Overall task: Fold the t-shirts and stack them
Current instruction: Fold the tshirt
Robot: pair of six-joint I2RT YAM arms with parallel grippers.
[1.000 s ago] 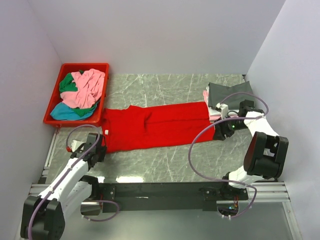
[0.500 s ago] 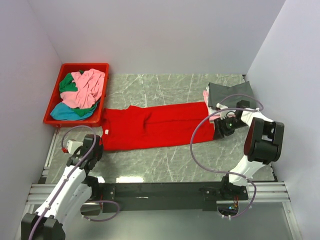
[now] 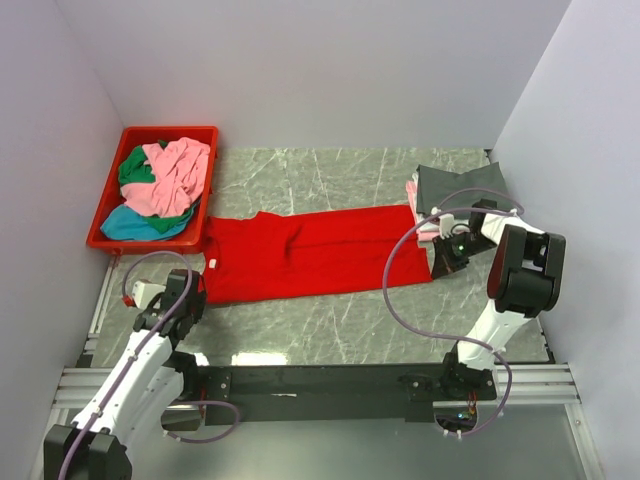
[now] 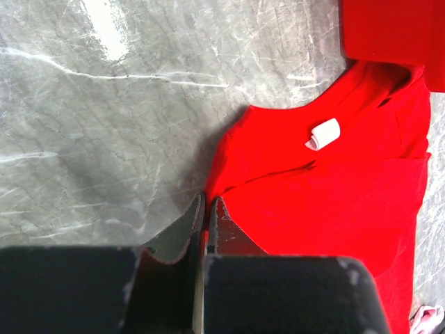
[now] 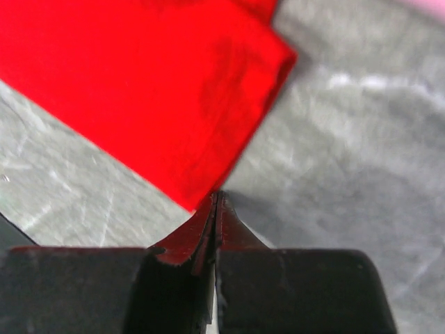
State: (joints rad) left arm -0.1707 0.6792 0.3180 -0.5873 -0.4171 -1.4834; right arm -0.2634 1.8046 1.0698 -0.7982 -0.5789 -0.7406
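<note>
A large red t-shirt [image 3: 310, 252] lies spread flat across the marble table, a white label [image 4: 323, 133] at its collar end. My left gripper [image 3: 200, 290] is shut on the shirt's near-left edge [image 4: 229, 182], the jaws pressed together on the cloth. At the other end, my right gripper [image 3: 437, 268] is shut at the shirt's near-right corner [image 5: 201, 188]. A folded stack with a dark grey t-shirt [image 3: 458, 185] on top and pink [image 3: 413, 190] under it sits at the back right. More t-shirts, pink [image 3: 175, 175], green [image 3: 135, 165] and teal [image 3: 135, 225], are heaped in the bin.
The red plastic bin [image 3: 105, 235] stands at the back left, touching the red shirt's collar end; its wall [image 4: 393, 31] shows in the left wrist view. Grey walls close in the table on three sides. A black rail [image 3: 320, 380] runs along the near edge.
Both grippers have closed at the red shirt's near edge, the left one first, the right one just now. The right arm's elbow has swung back toward the folded stack.
</note>
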